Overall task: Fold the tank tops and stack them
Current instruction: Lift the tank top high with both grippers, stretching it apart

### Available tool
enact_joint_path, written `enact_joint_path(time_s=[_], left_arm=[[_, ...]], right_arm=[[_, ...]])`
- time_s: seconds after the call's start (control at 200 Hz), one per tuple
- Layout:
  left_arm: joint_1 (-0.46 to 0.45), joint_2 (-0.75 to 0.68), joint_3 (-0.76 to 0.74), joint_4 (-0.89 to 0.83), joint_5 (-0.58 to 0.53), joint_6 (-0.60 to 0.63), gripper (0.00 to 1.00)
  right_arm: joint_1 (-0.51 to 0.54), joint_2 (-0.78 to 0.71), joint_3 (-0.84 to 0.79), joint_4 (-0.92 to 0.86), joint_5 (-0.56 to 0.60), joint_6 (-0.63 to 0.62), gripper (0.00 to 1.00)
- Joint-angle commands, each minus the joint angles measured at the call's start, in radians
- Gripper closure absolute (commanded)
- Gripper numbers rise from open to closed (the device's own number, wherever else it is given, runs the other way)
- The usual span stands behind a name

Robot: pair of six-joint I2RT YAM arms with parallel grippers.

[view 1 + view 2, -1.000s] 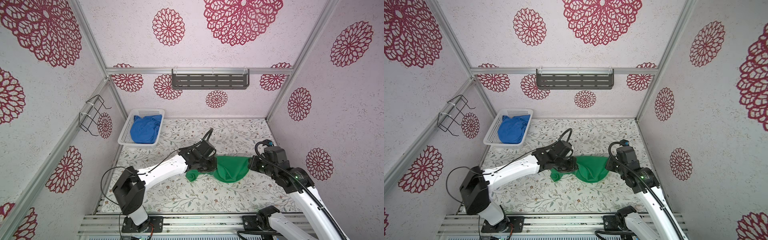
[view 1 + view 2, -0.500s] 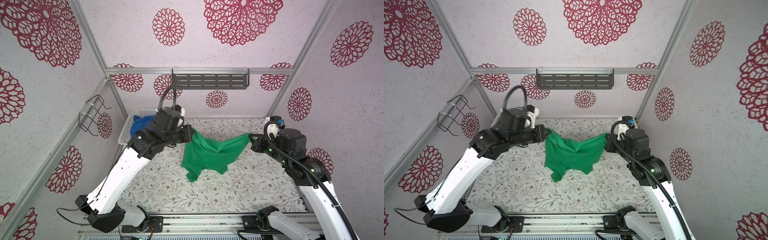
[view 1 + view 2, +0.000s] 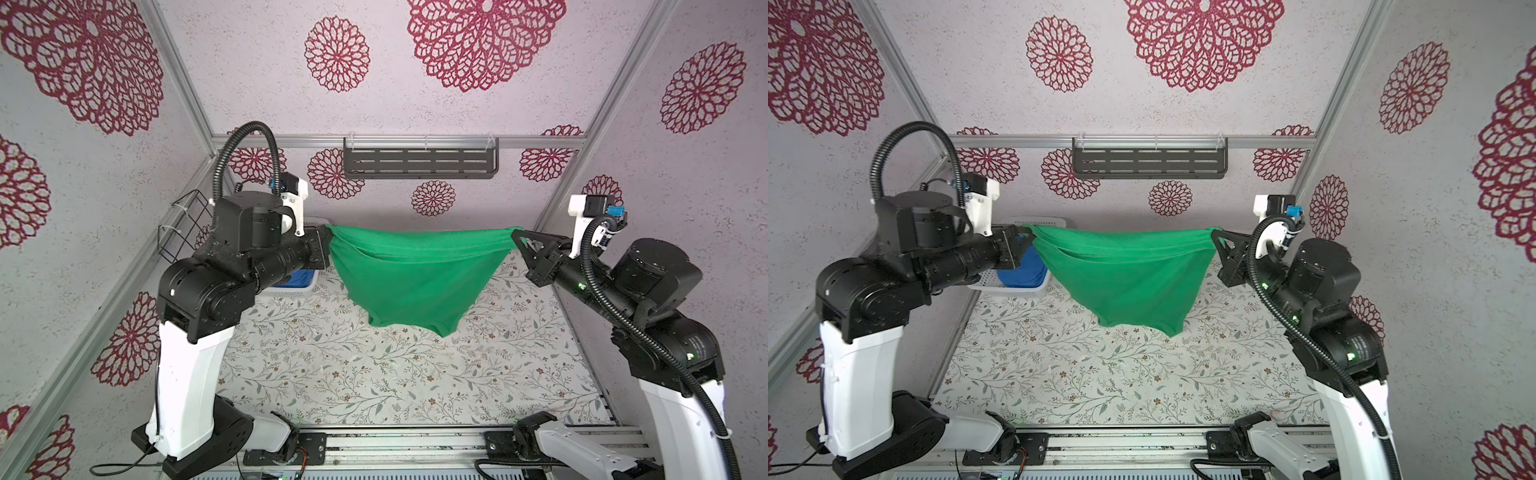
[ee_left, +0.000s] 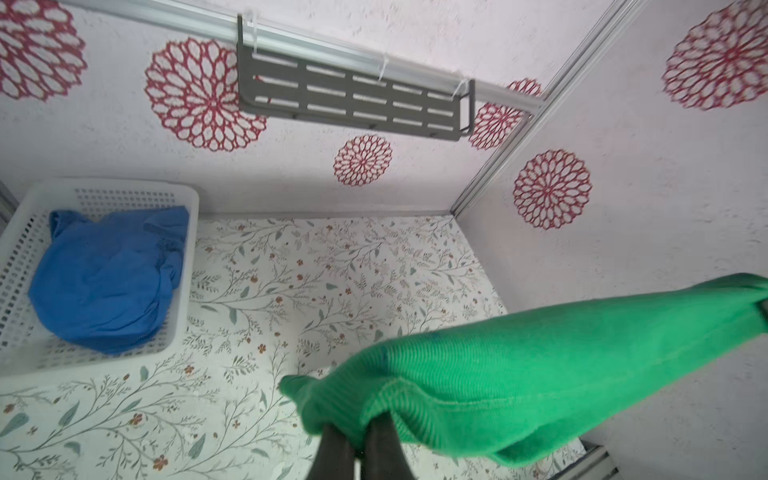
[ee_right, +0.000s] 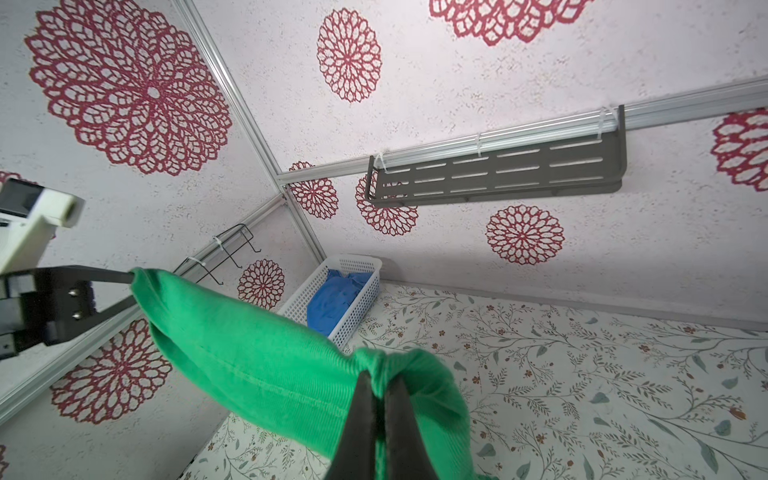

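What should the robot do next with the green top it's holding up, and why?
Probably lower both arms together to lay the green tank top flat on the table. The left gripper and right gripper each pinch an end, and it hangs stretched between them, sagging, not yet folded.

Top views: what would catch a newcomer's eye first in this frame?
The bright green tank top hangs like a hammock above the middle of the floral table. The left gripper and the right gripper are each shut on one upper corner, stretching it between them. The blue tank top lies crumpled in the white basket at the far left corner.
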Motion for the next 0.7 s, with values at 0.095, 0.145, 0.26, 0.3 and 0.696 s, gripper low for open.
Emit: enact_joint_path(time_s=[0.095,0.145,0.26,0.3,0.696], left_arm=[[0.125,0.172,-0.03,0.085,0.114,0.115,1.0],[0.162,0.231,0.003,0.106,0.148,0.125,1.0],[0.221,0.395,0.145,0.167,0.19,0.153,1.0],[0.23,0.451,0.212,0.198,0.191,0.168,1.0],[0.229,0.385,0.121,0.708,0.234,0.258,1.0]], right_arm=[[-0.004,0.177,-0.01,0.029,0.119,-0.057,1.0],[-0.004,0.222,-0.017,0.087,0.135,-0.079,1.0],[-0.006,0.334,-0.015,0.262,0.164,-0.169,1.0],[-0.009,0.373,-0.007,0.335,0.163,-0.206,1.0],[-0.096,0.612,0.234,0.7,-0.036,-0.28,1.0]])
